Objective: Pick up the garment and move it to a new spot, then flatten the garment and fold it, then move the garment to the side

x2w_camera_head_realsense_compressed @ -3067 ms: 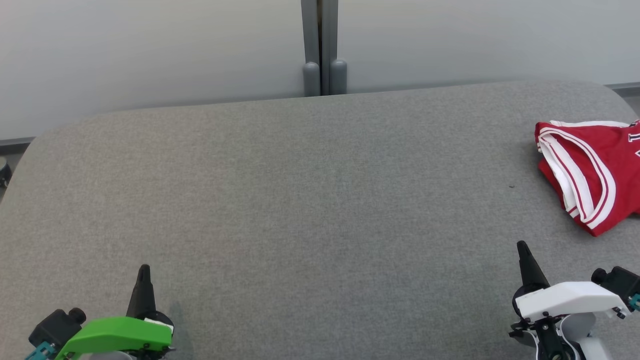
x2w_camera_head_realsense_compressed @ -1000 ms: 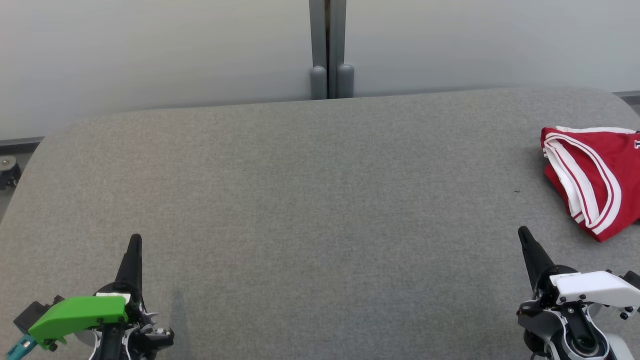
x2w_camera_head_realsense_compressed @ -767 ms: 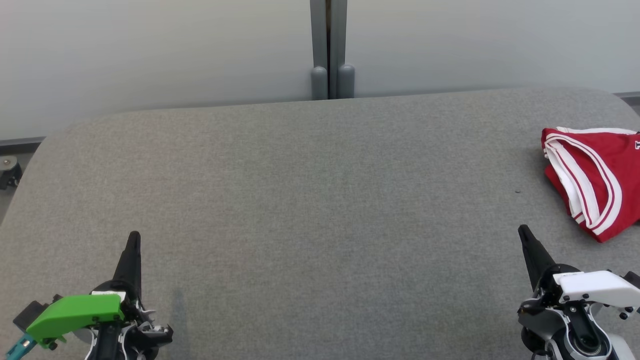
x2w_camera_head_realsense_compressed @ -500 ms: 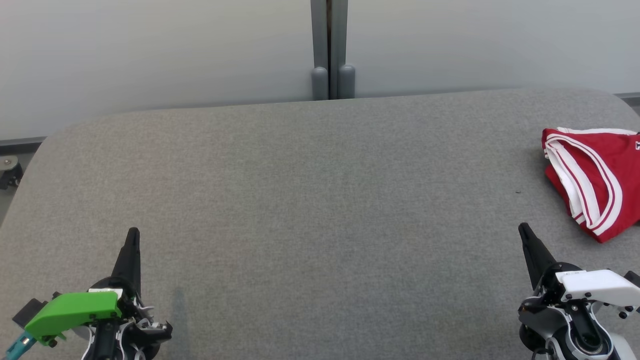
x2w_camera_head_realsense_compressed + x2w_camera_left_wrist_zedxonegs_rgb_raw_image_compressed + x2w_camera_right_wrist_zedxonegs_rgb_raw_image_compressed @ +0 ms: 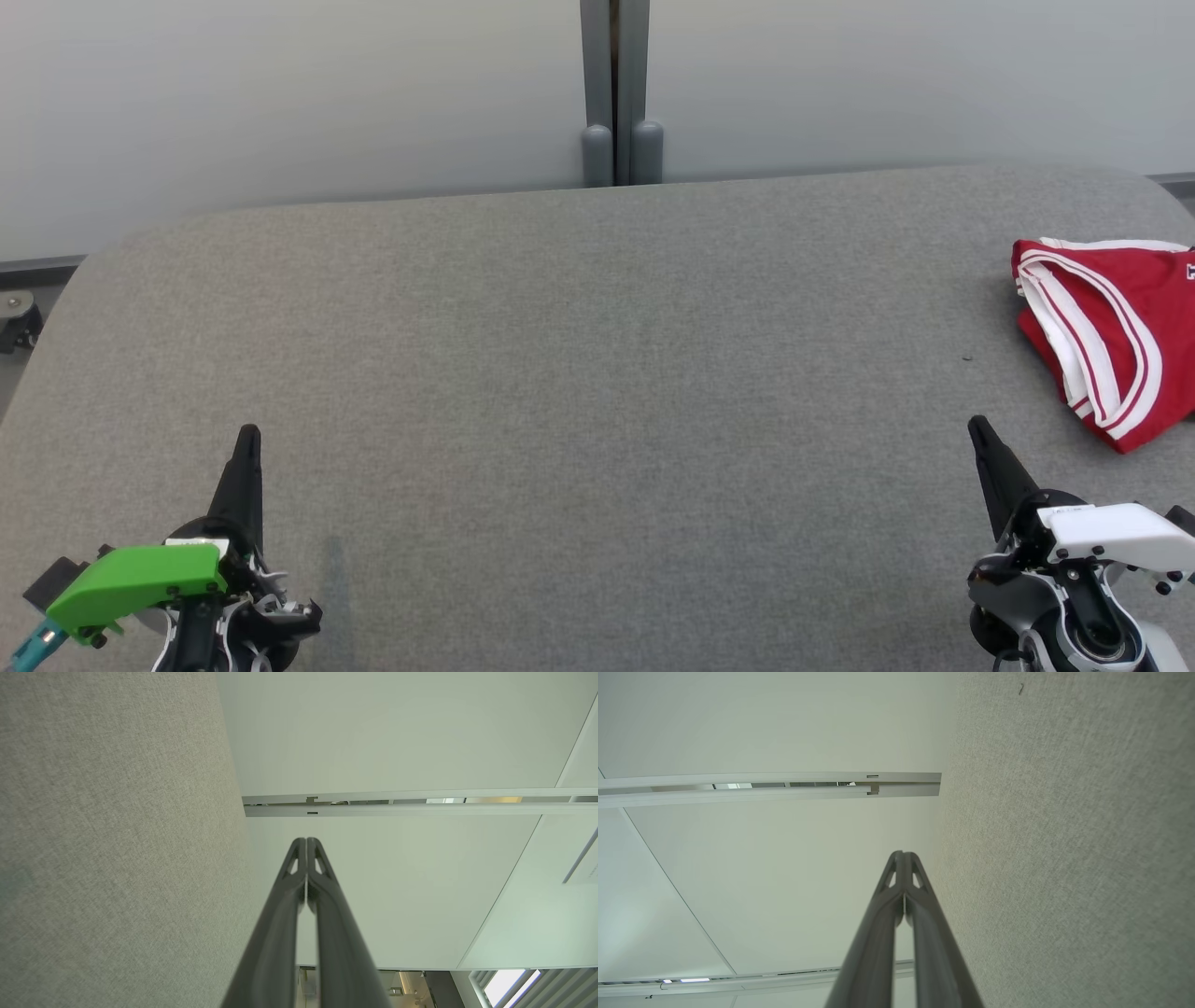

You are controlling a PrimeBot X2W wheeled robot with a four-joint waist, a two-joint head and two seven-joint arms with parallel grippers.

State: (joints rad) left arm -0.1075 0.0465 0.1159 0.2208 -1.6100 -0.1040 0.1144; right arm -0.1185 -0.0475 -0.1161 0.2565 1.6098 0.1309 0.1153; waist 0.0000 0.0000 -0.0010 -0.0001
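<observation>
**A:** Where is the garment?

**B:** The garment (image 5: 1111,336) is red with white stripes along its hems. It lies folded into a compact bundle on the grey worktop (image 5: 597,373). It sits ahead of the right pincer (image 5: 977,427) and out to that pincer's right, near it but clear of its tips. Part of the garment runs past the edge of the head view.

**A:** Is anything between them?

**B:** Only a tiny dark speck (image 5: 966,357) on the cloth surface, just ahead of the right pincer's tips.

**A:** How does that pincer stand?

**B:** Its two dark fingers are pressed together into one point with nothing between them. Its wrist view shows the tips meeting, with the worktop running along one side.

**A:** And the other one?

**B:** The left pincer (image 5: 248,435) is far across the worktop from the garment, level with the right one. Its fingers are also pressed together and hold nothing. Both point away from the robot and sit low over the near part of the worktop.

**A:** What is beyond them?

**B:** Past the worktop's far edge, ahead of both pincers, is a pale wall (image 5: 280,93). A grey post (image 5: 613,93) stands roughly midway between them.
</observation>
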